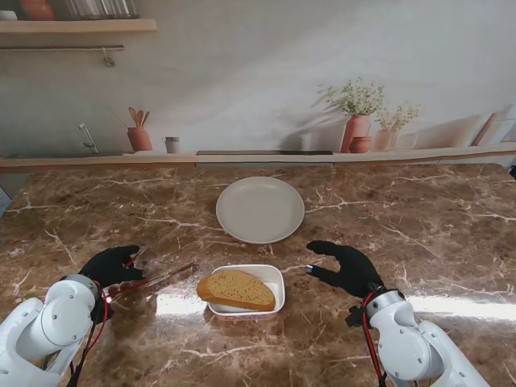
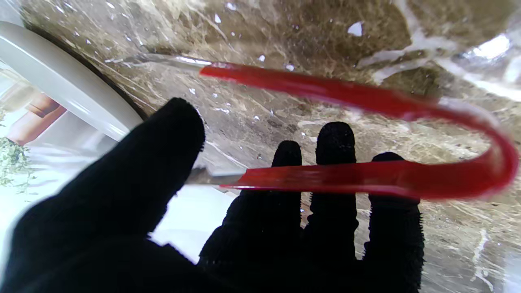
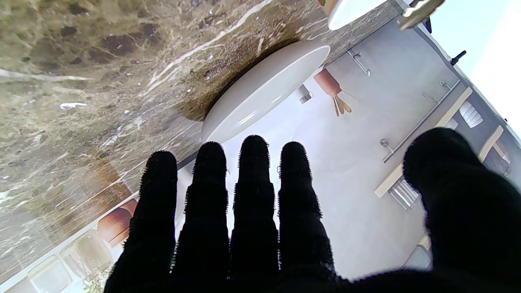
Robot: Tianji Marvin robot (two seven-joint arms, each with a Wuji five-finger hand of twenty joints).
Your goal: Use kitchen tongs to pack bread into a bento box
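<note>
A brown slice of bread (image 1: 238,290) lies in the white bento box (image 1: 276,278) on the marble table, in front of me. The kitchen tongs (image 1: 165,278) have red handles and metal tips and lie just left of the box, tips toward it. My left hand (image 1: 111,266) sits over their handle end. In the left wrist view one red arm of the tongs (image 2: 366,179) crosses the palm side of the straight fingers (image 2: 333,142), and the thumb stands apart. My right hand (image 1: 345,268) hovers right of the box, fingers (image 3: 252,171) spread, holding nothing.
A round white plate (image 1: 260,210) with nothing on it sits farther from me than the box, and its rim (image 3: 264,89) shows in the right wrist view. Along the back wall a ledge carries terracotta pots (image 1: 356,133) and a cup.
</note>
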